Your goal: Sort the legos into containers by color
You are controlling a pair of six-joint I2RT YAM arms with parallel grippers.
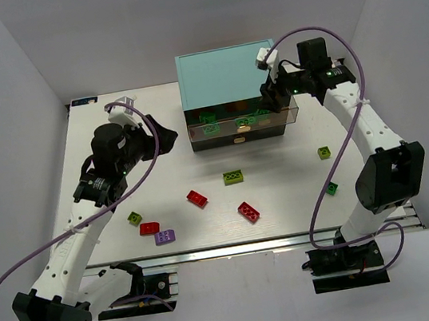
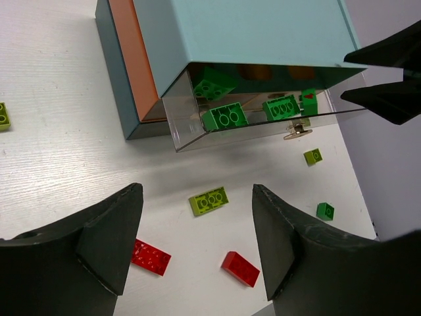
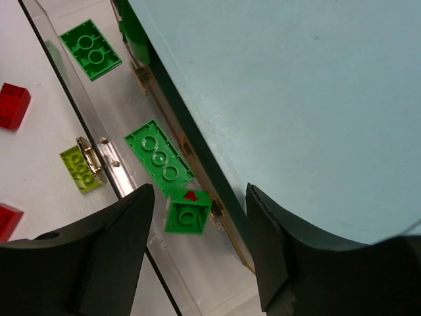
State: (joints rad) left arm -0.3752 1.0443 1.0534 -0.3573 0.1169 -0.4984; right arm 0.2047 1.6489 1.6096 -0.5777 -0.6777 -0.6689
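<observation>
We saw left jaws, right jaws wide, empty; green lego (image 3: 187,212) lay in drawer (image 3: 122,105); we judged straight withdrawal safest.

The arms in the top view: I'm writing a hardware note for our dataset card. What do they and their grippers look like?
Both the left arm and the right arm have white links with black joint housings. A purple cable loops along each. The left gripper and right gripper have broad, matte black fingers with blunt tips.
</observation>
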